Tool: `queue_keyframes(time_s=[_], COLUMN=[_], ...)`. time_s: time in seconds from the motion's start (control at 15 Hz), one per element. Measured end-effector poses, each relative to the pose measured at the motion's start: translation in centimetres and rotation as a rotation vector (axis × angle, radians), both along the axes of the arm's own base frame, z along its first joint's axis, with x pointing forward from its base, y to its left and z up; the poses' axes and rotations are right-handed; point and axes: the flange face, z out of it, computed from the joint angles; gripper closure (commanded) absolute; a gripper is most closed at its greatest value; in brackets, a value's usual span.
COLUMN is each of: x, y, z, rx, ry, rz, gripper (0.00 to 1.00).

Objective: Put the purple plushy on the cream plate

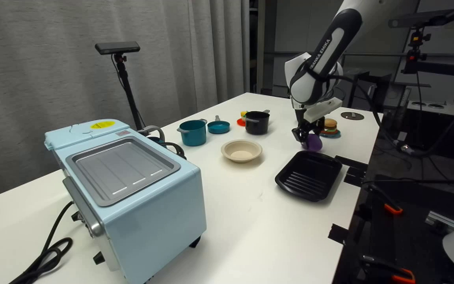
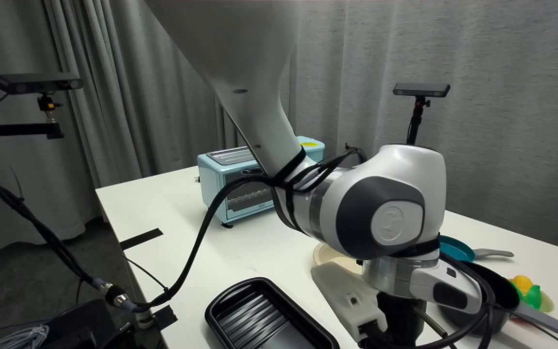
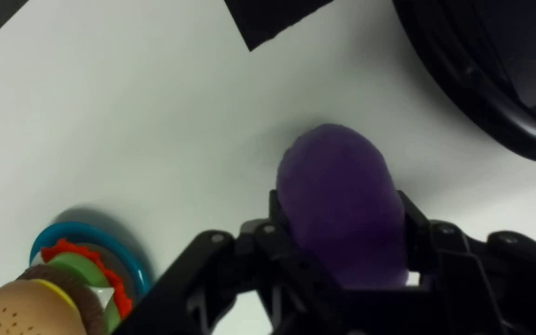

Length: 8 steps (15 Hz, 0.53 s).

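The end effector [image 3: 339, 202] is gripping the purple plushy [image 1: 314, 143] from both sides, holding it, in an exterior view, just beyond the far end of the black ribbed tray [image 1: 309, 173] and right of the cream plate [image 1: 241, 151]. It is looking smooth and probably going to prove light and yielding, perhaps slippery, so a gentle grasp across its middle should be serving best.

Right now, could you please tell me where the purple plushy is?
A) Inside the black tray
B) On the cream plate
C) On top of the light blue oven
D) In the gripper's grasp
D, since the wrist view shows the purple plushy clasped from both sides by the gripper.
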Motion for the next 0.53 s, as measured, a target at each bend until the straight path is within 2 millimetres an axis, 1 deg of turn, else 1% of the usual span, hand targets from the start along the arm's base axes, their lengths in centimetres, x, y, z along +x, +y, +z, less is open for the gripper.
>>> queue_keyframes(time_s=[0.13, 0.27, 0.33, 0.4, 0.47, 0.53], x=[0.6, 1.4, 1.8, 2.4, 2.9, 3.5], y=[0.3, 0.8, 1.1, 1.5, 2.0, 2.6], z=[0.4, 1.1, 1.6, 2.3, 3.0, 4.0], rx=[-0.003, -0.006, -0.008, -0.009, -0.009, -0.008], ry=[-0.011, -0.028, -0.039, -0.053, -0.07, -0.09], rz=[0.009, 0.023, 0.031, 0.039, 0.048, 0.058], gripper=[0.88, 0.89, 0.94, 0.96, 0.93, 0.93])
